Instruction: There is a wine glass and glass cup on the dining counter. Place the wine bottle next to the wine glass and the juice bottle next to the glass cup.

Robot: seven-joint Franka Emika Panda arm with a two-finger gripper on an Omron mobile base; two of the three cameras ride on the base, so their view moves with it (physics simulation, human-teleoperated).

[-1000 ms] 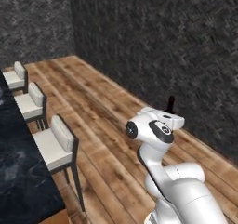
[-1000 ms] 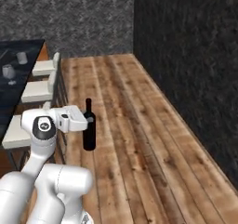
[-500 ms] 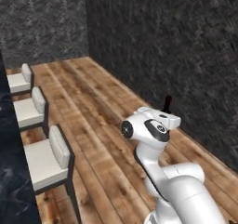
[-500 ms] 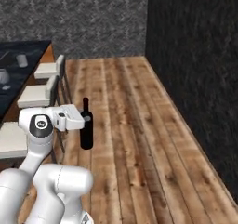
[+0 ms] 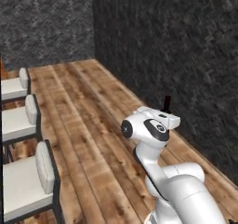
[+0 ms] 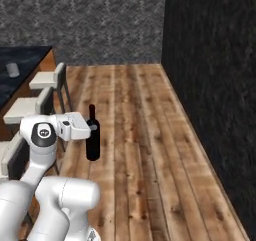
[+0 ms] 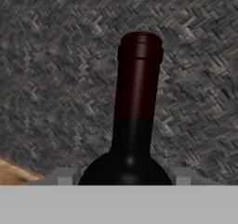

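So we've got the wine bottle [image 6: 92, 135] upright in the gripper [image 6: 90, 128], jaws clamped on its body, neck poking up above the hand. From the hand camera the wine bottle sits dead centre against the dark stone wall [image 7: 56, 79]. In the right base view there's a wide stretch of bare wooden floor [image 6: 150, 150] between us and that wall, loads of room to swing. On our left a row of white stools [image 5: 23, 181] lines the dining counter [image 6: 22, 65], whose black top edge shows far back, with the glass cup [image 6: 13, 69] standing on it, well apart from the bottle.
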